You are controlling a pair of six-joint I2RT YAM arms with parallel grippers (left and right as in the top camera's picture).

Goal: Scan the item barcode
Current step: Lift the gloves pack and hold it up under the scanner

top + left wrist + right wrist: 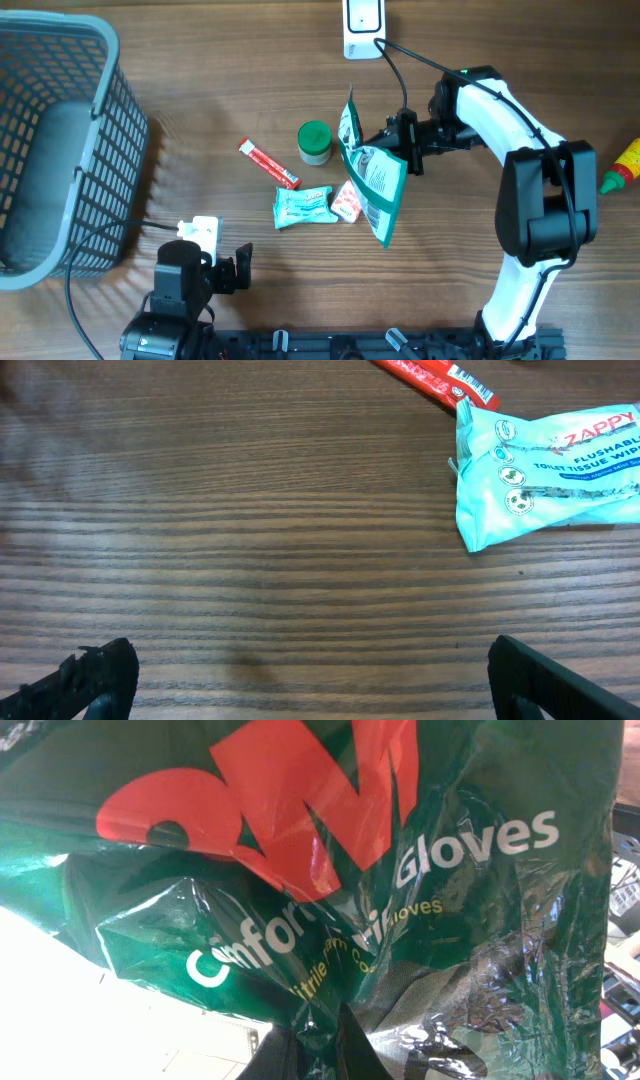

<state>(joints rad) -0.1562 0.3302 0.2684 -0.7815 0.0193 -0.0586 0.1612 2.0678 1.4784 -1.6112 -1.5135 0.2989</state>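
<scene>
Presently my right claw point(408, 140) is clamped on the upper edge of the green glove packet point(373, 185), which hangs mid-table, a little nearer than the white scanner point(362, 25). The packet looks light, limp and slick, so I judge a pinch on its sealed edge safest, letting the printed panel hang flat. My left claw point(228, 268) sits wide open at the near left, holding nothing.

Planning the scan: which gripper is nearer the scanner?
Right. The right gripper, shut on the glove bag, is a short way from the scanner; the left gripper, open, is far across the table.
</scene>
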